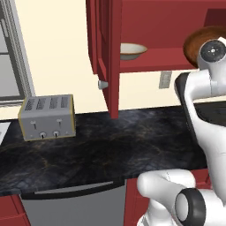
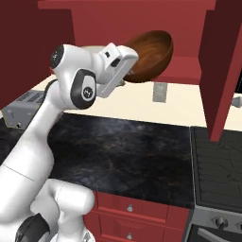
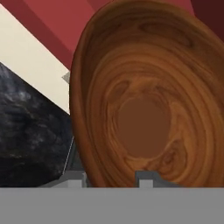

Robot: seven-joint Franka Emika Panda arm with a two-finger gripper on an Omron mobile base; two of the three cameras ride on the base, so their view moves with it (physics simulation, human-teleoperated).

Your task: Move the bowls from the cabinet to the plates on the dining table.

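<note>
The dark brown wooden bowl (image 2: 150, 54) hangs tilted on its side in front of the open red cabinet (image 2: 142, 19), off the shelf. My gripper (image 3: 111, 178) is shut on its rim, one fingertip (image 3: 74, 177) outside and the other inside the bowl (image 3: 144, 109). In the left base view the brown bowl (image 1: 193, 44) is partly hidden behind my arm. The cream-white bowl (image 1: 132, 50) with a tan rim rests on the cabinet shelf (image 1: 145, 64). The plates and the dining table are out of view.
The open cabinet door (image 1: 106, 57) with its silver knob (image 1: 102, 84) juts out left of the shelf, and another door (image 2: 222, 71) hangs on the right. A grey toaster (image 1: 47, 117) stands on the black counter (image 1: 114, 145). A stove (image 2: 217, 163) lies to the right.
</note>
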